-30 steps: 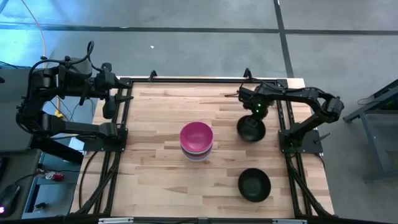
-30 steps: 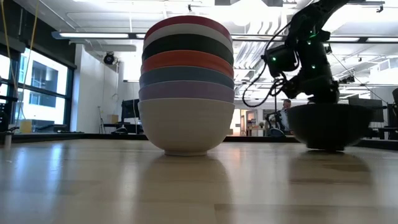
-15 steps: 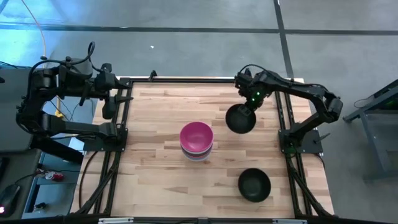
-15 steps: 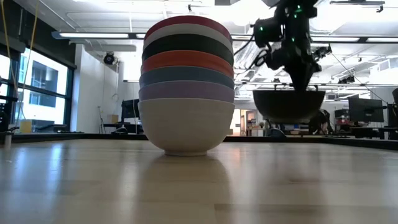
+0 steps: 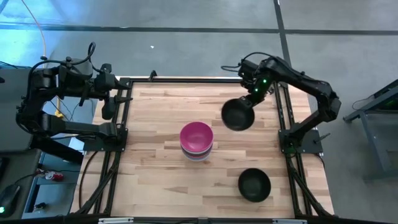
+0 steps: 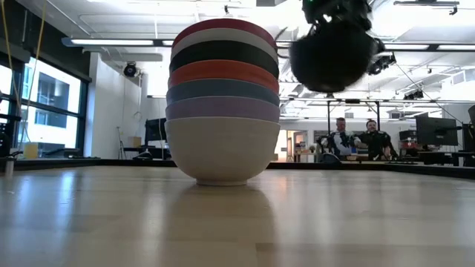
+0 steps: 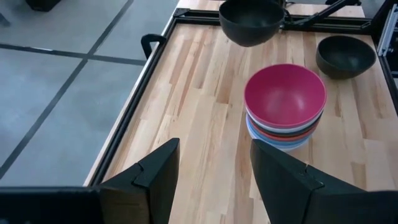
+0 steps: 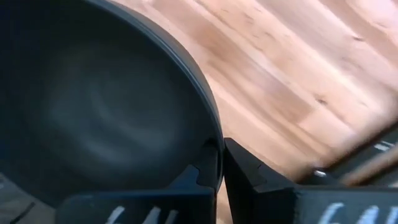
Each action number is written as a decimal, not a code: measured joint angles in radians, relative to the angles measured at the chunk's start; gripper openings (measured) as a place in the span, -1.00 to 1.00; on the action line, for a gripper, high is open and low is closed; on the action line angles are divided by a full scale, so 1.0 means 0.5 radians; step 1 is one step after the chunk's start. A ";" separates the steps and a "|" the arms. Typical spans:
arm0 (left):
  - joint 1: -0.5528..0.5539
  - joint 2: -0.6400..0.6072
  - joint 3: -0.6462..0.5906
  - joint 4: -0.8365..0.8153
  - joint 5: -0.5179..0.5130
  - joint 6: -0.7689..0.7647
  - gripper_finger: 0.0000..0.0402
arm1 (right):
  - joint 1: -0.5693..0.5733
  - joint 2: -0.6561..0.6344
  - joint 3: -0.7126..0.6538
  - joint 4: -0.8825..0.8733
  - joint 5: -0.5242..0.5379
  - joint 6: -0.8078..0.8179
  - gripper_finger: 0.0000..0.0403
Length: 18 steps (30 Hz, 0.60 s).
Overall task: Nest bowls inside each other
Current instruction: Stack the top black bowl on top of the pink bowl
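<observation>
No brand marks or labels can be read on any bowl; pale lettering on the right gripper's (image 8: 214, 171) body in its own wrist view is cropped and illegible.

The right gripper is pinched shut on the rim of a black bowl (image 5: 237, 114), one finger (image 8: 245, 171) outside the wall and the other inside. The held bowl hangs clear of the table (image 5: 155, 162), extending from the fingertips toward the table's middle. In the low view (image 6: 330, 55) its rounded underside faces the camera, so it is tilted well off level, mouth turned away from that camera; the exact tilt angle is hard to judge.

The stack of nested bowls (image 5: 197, 142) stands upright on the table, mouth up, below and to the side of the held bowl and apart from it. The low view shows seven bowls: cream at the base, then lavender, blue, orange, black, white, and magenta on top (image 7: 285, 94). The stack's long axis is vertical.

A second black bowl (image 5: 254, 185) sits upright on the table near its front edge on the right arm's side, well apart from both grippers.

The left gripper (image 7: 211, 180) waits at the table's left edge, fingers spread with nothing between them; the stack lies well ahead of its fingertips.

Two people (image 6: 355, 141) are standing in the room beyond the table.
</observation>
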 joint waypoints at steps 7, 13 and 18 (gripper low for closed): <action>0.000 0.000 0.000 0.000 0.000 0.031 -0.07 | 0.133 0.192 0.362 -0.006 -0.183 0.073 -1.00; 0.000 -0.003 0.000 0.000 0.000 0.083 -0.07 | 0.248 0.404 0.676 -0.007 -0.240 0.142 -1.00; 0.000 -0.002 0.000 0.000 0.000 0.089 -0.07 | 0.357 0.587 0.922 -0.007 -0.285 0.193 -1.00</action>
